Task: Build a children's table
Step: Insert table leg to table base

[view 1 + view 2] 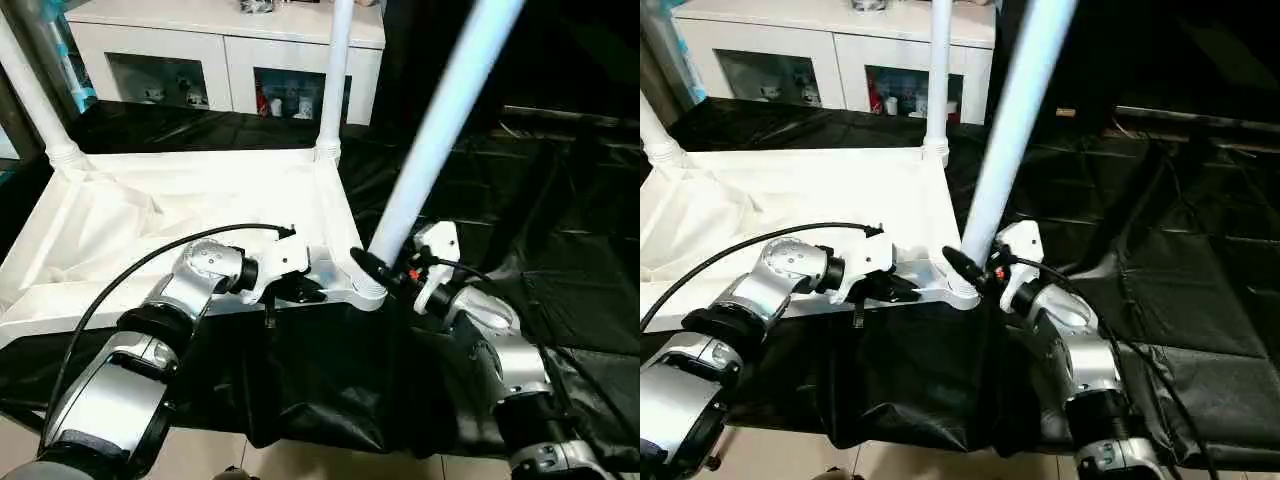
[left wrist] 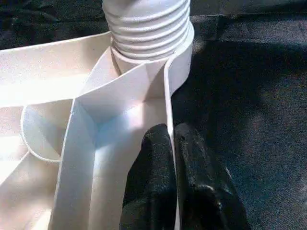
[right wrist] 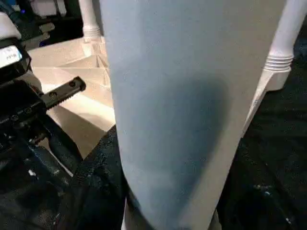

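Pinching table rim (image 2: 169,86), left fingers (image 2: 158,163); right fingers (image 1: 368,266) clasping socketed leg (image 1: 430,140).

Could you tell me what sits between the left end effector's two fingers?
In the left wrist view, the tabletop's thin side wall sits pinched between the left end effector's fingers.

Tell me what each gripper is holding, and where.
Left gripper pinches the tabletop's side wall near the corner socket. Right gripper clasps the leaning leg close to its base.
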{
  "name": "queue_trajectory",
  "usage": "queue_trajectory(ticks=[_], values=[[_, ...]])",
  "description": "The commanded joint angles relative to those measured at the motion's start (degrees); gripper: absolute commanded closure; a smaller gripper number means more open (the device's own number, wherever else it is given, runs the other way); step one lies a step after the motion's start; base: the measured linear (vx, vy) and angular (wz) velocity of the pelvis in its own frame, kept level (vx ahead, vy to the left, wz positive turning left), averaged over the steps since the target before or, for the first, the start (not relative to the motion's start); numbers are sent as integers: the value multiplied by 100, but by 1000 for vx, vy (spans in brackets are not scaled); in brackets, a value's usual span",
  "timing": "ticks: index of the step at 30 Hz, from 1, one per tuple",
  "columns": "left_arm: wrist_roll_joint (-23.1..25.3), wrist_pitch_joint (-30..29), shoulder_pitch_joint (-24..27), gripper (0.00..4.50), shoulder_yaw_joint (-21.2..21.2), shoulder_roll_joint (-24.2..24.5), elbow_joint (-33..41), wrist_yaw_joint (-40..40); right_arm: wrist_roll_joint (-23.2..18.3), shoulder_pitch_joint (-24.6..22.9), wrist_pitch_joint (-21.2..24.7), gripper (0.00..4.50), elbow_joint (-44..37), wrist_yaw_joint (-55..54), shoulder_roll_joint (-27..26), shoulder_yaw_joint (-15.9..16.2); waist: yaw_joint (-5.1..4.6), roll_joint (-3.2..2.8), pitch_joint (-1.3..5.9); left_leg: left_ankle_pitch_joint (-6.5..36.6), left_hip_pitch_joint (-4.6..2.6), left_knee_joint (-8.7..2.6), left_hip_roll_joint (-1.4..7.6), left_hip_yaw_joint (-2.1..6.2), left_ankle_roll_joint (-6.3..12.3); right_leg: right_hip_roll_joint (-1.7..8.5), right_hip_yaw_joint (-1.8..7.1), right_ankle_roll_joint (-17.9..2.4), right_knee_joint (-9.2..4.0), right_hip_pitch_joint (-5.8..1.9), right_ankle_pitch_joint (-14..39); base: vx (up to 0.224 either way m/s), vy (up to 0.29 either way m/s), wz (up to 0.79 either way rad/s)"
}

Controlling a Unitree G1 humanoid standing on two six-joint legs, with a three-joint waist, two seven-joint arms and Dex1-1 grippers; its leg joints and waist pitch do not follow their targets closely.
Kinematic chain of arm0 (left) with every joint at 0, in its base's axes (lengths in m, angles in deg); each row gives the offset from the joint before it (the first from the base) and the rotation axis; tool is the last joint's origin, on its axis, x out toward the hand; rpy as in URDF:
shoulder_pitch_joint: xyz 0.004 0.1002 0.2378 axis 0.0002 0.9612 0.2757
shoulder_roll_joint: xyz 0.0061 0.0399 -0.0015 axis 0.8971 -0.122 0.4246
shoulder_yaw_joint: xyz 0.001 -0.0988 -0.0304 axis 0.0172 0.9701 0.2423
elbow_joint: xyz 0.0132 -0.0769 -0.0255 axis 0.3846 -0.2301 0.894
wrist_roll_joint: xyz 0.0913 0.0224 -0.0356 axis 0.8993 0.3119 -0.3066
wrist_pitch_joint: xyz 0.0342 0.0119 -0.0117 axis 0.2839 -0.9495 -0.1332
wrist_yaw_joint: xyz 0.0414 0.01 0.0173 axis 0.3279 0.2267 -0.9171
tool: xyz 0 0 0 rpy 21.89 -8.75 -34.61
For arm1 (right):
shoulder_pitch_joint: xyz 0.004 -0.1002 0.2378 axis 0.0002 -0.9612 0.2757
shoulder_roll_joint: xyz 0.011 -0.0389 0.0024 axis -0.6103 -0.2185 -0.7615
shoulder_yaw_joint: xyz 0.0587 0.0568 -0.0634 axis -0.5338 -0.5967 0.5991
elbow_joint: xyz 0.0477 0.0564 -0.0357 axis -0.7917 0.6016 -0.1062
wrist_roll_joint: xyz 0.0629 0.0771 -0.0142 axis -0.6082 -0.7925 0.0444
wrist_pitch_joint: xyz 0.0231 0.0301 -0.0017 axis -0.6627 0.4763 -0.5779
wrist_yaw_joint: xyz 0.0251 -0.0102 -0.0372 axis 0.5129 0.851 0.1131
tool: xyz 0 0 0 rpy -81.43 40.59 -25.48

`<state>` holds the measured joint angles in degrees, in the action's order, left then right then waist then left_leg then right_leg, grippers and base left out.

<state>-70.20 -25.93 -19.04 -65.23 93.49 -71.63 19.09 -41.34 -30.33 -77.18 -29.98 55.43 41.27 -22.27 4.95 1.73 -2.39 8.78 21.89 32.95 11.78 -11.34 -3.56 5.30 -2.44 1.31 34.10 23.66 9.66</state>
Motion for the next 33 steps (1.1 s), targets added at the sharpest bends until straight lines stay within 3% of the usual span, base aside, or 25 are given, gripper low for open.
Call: queue_trajectory(ticks=[1,5,10,16,21,25,33], values=[[66,0,55,450,58,68,-57,-286,149,-232,221,258,380,124,48,206,-3,-11,272,2710,-161,-486,159,129,-152,304,176,-918,-540,-103,2581,0,0,0],[82,22,44,450,60,79,-74,-331,103,-261,132,258,433,183,58,146,-6,10,264,2785,-161,-482,150,127,-150,313,168,-908,-550,-107,2719,0,0,0],[70,53,-2,450,71,118,-106,-271,201,-265,110,258,472,267,126,256,-3,-26,267,2797,-165,-493,158,141,-170,314,170,-878,-556,-104,2759,0,0,0],[-170,192,7,450,101,143,0,385,256,-123,99,259,625,791,321,433,0,15,275,2696,-142,-486,158,130,-118,314,170,-943,-533,-139,2598,0,0,0],[-247,172,108,450,21,256,268,861,119,-97,171,259,637,1351,528,475,21,42,310,2238,-123,-478,176,89,-26,288,172,-1202,-430,-184,1700,0,0,0],[-304,127,237,450,-26,407,588,1169,91,-100,220,259,570,1720,716,559,56,14,324,1986,-118,-456,185,51,68,272,162,-1353,-377,-220,1247,0,0,0],[-527,-233,391,450,128,505,1164,1235,95,-4,233,259,500,1972,748,676,40,18,237,2127,-121,-489,181,55,23,270,167,-1264,-406,-184,1615,0,0,0]])
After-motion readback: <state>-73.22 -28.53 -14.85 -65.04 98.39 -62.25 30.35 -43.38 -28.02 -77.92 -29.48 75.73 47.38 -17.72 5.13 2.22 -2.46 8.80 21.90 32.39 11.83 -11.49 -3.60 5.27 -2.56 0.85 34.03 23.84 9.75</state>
